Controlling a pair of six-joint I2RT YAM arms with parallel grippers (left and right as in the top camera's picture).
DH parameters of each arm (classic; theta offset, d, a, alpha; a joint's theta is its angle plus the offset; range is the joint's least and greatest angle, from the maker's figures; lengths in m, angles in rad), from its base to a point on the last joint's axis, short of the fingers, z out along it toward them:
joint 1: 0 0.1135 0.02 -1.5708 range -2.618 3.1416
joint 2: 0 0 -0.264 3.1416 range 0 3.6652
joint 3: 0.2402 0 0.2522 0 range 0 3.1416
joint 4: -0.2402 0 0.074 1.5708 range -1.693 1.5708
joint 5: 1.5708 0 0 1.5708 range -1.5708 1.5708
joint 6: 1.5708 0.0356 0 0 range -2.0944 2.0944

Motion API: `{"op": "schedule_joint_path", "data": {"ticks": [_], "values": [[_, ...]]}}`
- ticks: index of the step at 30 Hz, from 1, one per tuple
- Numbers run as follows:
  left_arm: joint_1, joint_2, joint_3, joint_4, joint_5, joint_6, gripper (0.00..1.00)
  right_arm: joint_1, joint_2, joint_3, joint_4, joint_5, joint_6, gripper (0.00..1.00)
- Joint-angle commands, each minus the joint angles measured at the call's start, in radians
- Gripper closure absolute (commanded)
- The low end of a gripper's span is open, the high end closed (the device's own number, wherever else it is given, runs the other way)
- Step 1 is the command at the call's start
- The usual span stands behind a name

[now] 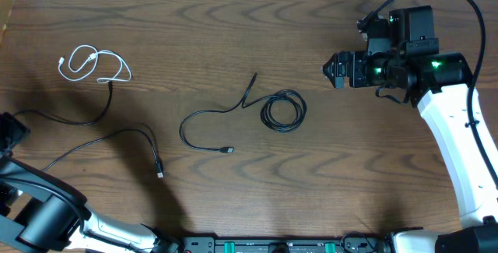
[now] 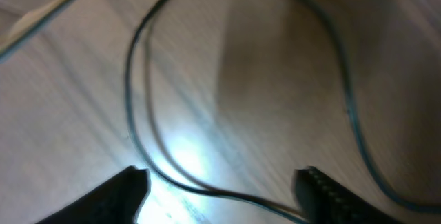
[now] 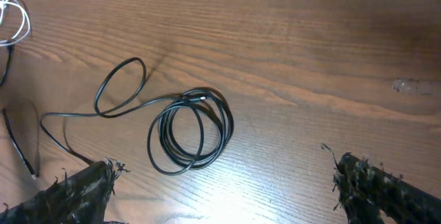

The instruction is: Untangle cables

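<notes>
Overhead view, item list.

1. White cable (image 1: 93, 65): small loose loops, far-left part of table (image 1: 233, 19). A black end meets its lower edge. Touching or hooked through, can't tell. Prob. the only snag left.
2. Long black cable (image 1: 106, 101): runs from the white loops down toward the left arm. A plug-ended length lies near the front-left, seemingly the same cord, but the join is hidden under the arm.
3. Coiled black cable (image 1: 267, 117): mid-table, neat ring w/ tail and plug trailing left. Well apart from items 1–2, so judged already sorted.
4. Left gripper (image 2: 224, 186): fingers spread, nothing pinched. Left wrist view is blurred but shows a black loop on the wood just ahead of and between the tips. Low, close pose suits lining up on one strand.
5. Right gripper (image 3: 227, 189): fingers spread wide, empty. It hovers to the right of the coil, no contact. Prob. held back so the left side has room, or as a ready spot for the coil.
</notes>
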Motion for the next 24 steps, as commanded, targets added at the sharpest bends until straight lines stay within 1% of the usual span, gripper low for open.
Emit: {"op": "schedule_joint_path", "data": {"ticks": [1,4,5,9,10,12,13,14,16,17,19,24], "values": [[-0.026,-0.032,0.001,0.011,0.154,-0.01,0.38,0.007,0.007,0.001,0.006,0.001,-0.016,0.01],[-0.063,-0.025,0.0,0.014,0.328,-0.014,0.38,0.007,0.007,0.001,0.013,0.001,-0.016,0.01],[-0.074,-0.021,-0.002,0.014,0.344,-0.027,0.38,0.007,0.007,0.001,0.013,0.001,-0.016,0.01],[-0.15,-0.017,-0.032,-0.002,0.338,-0.189,0.37,0.007,0.007,0.001,0.016,0.001,-0.013,0.01],[-0.172,-0.016,-0.043,-0.009,0.311,-0.242,0.37,0.007,0.007,0.001,0.016,0.001,-0.012,0.01],[-0.216,-0.015,-0.069,-0.012,0.201,-0.387,0.35,0.007,0.007,0.001,0.015,0.001,-0.012,0.01],[-0.235,-0.015,-0.081,-0.008,0.155,-0.454,0.28,0.007,0.007,0.001,0.014,0.001,-0.012,0.01],[-0.255,-0.015,-0.091,-0.003,0.117,-0.515,0.02,0.007,0.007,0.001,0.011,0.001,-0.012,0.01],[-0.292,-0.015,-0.101,0.008,0.097,-0.607,0.02,0.007,0.007,0.001,0.008,0.001,-0.003,0.01],[-0.31,-0.015,-0.102,0.005,0.103,-0.628,0.02,0.007,0.007,0.001,0.007,0.001,0.003,0.01],[-0.342,-0.015,-0.102,-0.016,0.102,-0.631,0.02,0.007,0.007,0.001,0.003,0.0,0.004,0.01],[-0.404,-0.013,-0.109,0.011,0.091,-0.632,0.02,0.007,0.007,0.001,-0.003,0.0,0.012,0.01]]}}
